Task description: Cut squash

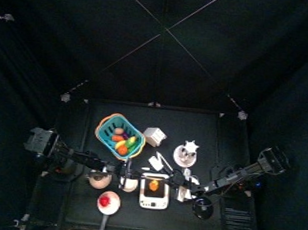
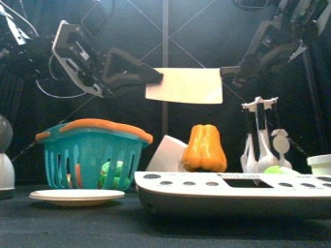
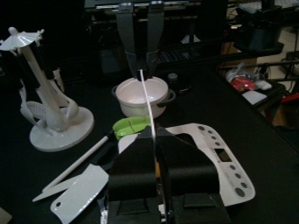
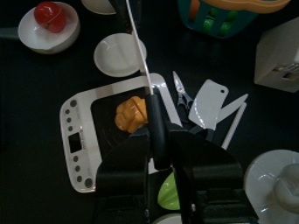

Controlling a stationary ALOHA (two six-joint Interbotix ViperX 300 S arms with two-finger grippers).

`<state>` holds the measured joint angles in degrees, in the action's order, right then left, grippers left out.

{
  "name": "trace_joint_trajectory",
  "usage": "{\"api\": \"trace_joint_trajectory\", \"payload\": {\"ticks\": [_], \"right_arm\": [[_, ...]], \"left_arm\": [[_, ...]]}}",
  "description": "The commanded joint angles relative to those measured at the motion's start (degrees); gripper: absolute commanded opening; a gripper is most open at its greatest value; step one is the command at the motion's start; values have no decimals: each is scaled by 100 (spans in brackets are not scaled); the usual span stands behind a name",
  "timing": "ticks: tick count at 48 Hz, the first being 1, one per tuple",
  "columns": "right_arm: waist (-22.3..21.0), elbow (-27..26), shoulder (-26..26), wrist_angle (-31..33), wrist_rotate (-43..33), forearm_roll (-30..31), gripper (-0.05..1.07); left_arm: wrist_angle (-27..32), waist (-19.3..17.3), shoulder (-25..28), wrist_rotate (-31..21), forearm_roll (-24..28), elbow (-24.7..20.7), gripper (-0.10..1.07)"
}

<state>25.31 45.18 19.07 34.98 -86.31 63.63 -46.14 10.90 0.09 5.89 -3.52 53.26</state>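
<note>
The squash [image 2: 202, 148], small and orange, stands upright on the white cooker [image 2: 246, 183]. It also shows in the right wrist view [image 4: 132, 115] on the cooker [image 4: 84, 131]. A thin flat cream-white blade [image 2: 188, 85] hangs in the air above the squash, held between both grippers. My left gripper [image 2: 150, 77] is shut on its left edge and my right gripper [image 2: 233, 70] on its black handle. Both wrist views show the blade edge-on, the left [image 3: 142, 96] and the right [image 4: 135, 44]. My left jaws [image 3: 142, 144] hide the squash in the left wrist view.
A teal basket [image 2: 91, 155] of mixed foods stands left of the cooker, with a white plate [image 2: 77, 197] in front of it. A white utensil stand [image 2: 262, 145] is at the right. A red round piece [image 4: 47, 14] lies in a white saucepan. A white bowl [image 4: 119, 52] and loose white utensils [image 4: 211, 101] lie nearby.
</note>
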Motion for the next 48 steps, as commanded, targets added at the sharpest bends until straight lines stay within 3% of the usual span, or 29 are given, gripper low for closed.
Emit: {"api": "trace_joint_trajectory", "payload": {"ticks": [1, 10, 17, 26, 48], "right_arm": [[-97, 0, 193, 44, -18, -18, 47], [-281, 202, 193, 9, -18, -352, 47], [-448, 281, 105, -281, -18, -448, 47], [-457, 369, 88, -316, -26, -510, 47], [-606, 360, -158, -439, -18, -580, 47]], "left_arm": [[26, 246, -9, 0, -97, -35, 18], [35, 589, 211, 18, -571, -114, 17], [35, 703, 642, 9, -598, -281, 17], [62, 905, 589, 0, -791, -299, 17], [360, 976, 606, 26, -984, -352, 17]]}}
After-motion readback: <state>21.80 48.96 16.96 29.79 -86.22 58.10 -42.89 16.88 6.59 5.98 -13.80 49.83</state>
